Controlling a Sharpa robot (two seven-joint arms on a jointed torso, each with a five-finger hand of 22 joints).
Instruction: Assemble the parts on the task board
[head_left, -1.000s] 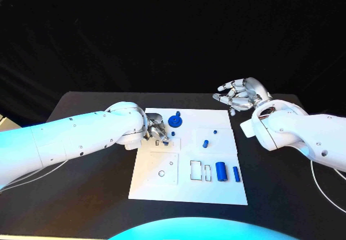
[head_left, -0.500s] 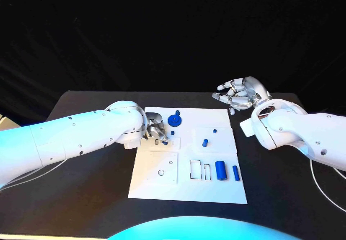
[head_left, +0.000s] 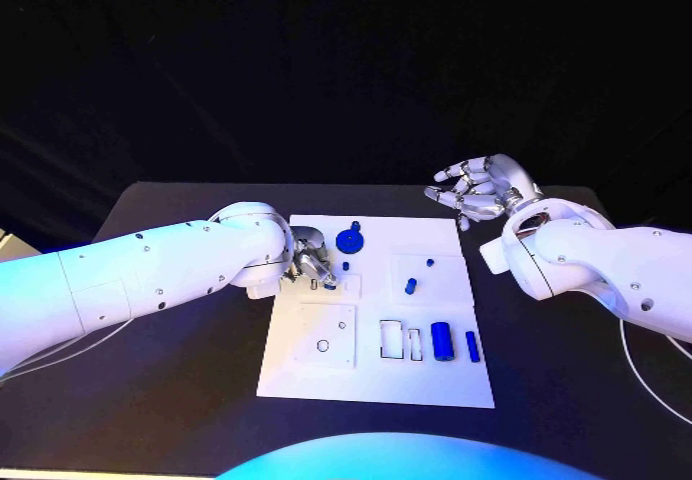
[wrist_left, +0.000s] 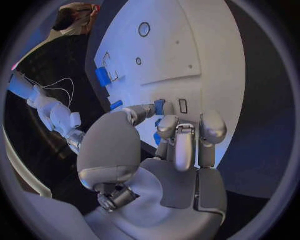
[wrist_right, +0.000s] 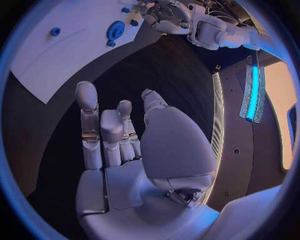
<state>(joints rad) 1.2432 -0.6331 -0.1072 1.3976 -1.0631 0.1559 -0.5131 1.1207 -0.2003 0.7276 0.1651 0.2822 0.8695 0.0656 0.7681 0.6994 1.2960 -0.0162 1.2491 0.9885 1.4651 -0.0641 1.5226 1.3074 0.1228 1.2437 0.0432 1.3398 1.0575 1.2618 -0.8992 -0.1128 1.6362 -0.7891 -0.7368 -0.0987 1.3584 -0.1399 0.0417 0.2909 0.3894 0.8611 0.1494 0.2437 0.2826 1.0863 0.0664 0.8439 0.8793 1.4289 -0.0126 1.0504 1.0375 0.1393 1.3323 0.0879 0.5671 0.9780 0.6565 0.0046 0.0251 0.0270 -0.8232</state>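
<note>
White task board (head_left: 378, 375) flat on the black worktop (head_left: 173, 390), between the two arms; no brand, label or readable writing anywhere on board or parts.

Left hand (head_left: 315, 264) down over the board's left edge, fingers (wrist_left: 167, 126) bunched and pinching a small blue part (wrist_left: 160, 106) at the tips, right beside a small rectangular slot (wrist_left: 183, 105) in the board; tips touching or nearly touching the board surface, cannot tell which. Just beyond the left fingers, a round blue disc part (head_left: 351, 240) with a short peg part (head_left: 356, 225) close to it near the board's far edge.

Right hand (head_left: 482, 190) raised over bare worktop past the board's far right corner, well apart from every part; fingers (wrist_right: 89, 107) apart and lightly curled, holding nothing.

Between the two hands, in a raised square panel: a small upright blue pin (head_left: 430, 263) and a short blue cylinder (head_left: 411, 287). Nearer the board's front edge, away from both sets of fingers: a fat blue cylinder (head_left: 443, 342) and a slim blue rod (head_left: 472, 346) lying side by side, next to two outlined rectangular recesses (head_left: 392, 339). Left of those, a square plate (head_left: 327, 335) with two round holes.
</note>
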